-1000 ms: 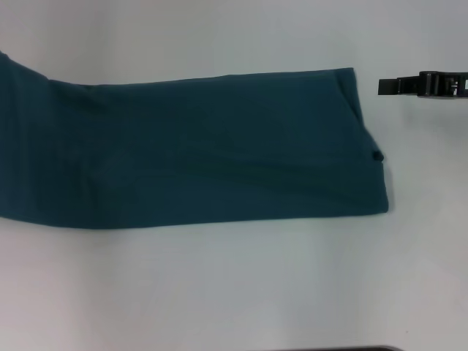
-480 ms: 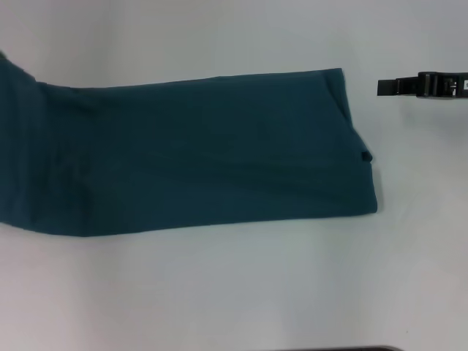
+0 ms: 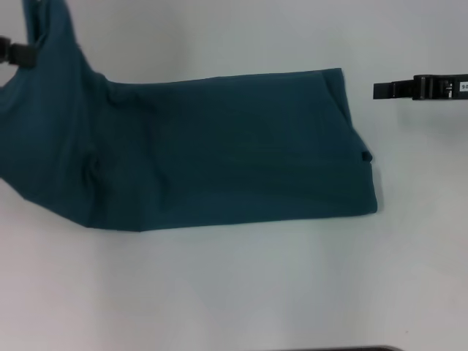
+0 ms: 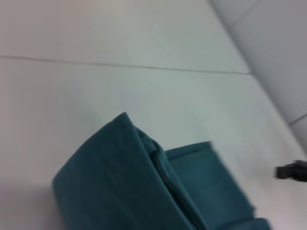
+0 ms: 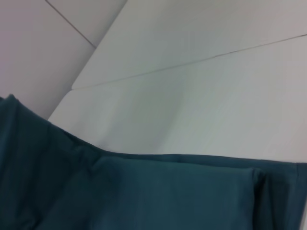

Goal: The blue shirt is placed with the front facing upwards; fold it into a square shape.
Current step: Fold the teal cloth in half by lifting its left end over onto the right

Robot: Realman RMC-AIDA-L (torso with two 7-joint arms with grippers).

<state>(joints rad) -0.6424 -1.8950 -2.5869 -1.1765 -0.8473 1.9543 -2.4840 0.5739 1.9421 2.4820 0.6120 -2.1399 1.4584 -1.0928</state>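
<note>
Roughly, per item, head view unless noted:
Shirt (image 3: 219, 150): lay as a long folded teal band across the middle of the frame, from the left edge to right of centre; plain side up, no print showing.
Shirt right end: flat on the table (image 3: 241, 292), straight upper and lower edges, a small dark tab (image 3: 363, 156) at the right edge.
Shirt left end: raised off the table, cloth climbing to the upper left corner of the frame, creases running down from that corner.
Shirt in left wrist view (image 4: 124, 182): a rounded fold of cloth filled the lower middle, layers stacked along its edge.
Shirt in right wrist view (image 5: 144, 191): spread over the lower half of the frame, white table above it.
Left gripper (image 3: 16, 53): at the upper left edge of the frame, only a dark piece visible against the lifted cloth; touching the shirt there; jaw state could not be told, grip itself hidden.
Right gripper (image 3: 380, 89): at the upper right of the frame, pointing left, apart from the shirt, just beyond its upper right corner; over bare table; fingers looked drawn together, nothing between them.
Right gripper in left wrist view (image 4: 290, 171): small dark shape at the right edge, blurred.
Table: white, a thin seam line visible in both wrist views.
</note>
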